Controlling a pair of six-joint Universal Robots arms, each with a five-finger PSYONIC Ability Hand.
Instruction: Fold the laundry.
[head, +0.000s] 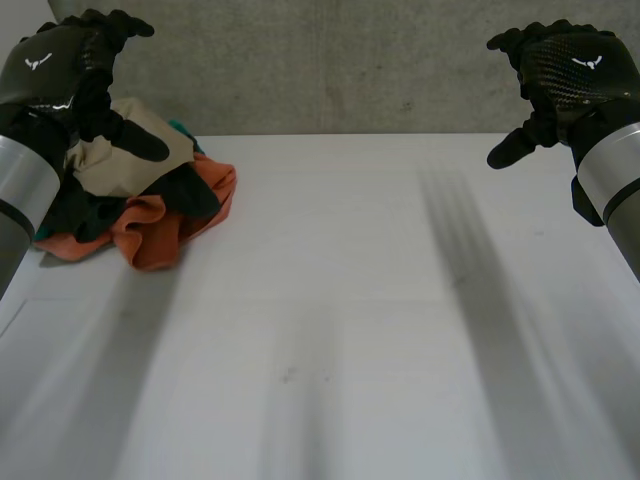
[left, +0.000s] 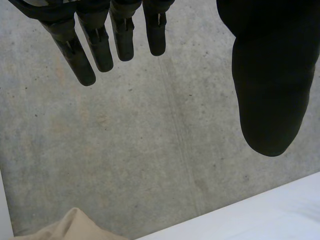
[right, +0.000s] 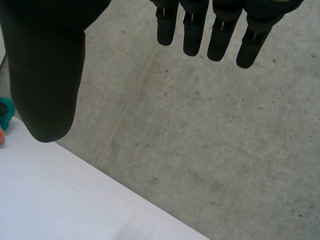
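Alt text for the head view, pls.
A crumpled laundry pile, orange, beige and dark green, lies at the far left of the white table. The left hand is raised beside it and the right hand above the far right side, both open and empty.

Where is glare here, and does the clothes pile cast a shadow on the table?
Head view: bright glints on the left hand and right hand; the clothes pile casts a narrow dark shadow on the table at its near edge. Wrist views: the concrete wall is evenly lit, no glare.
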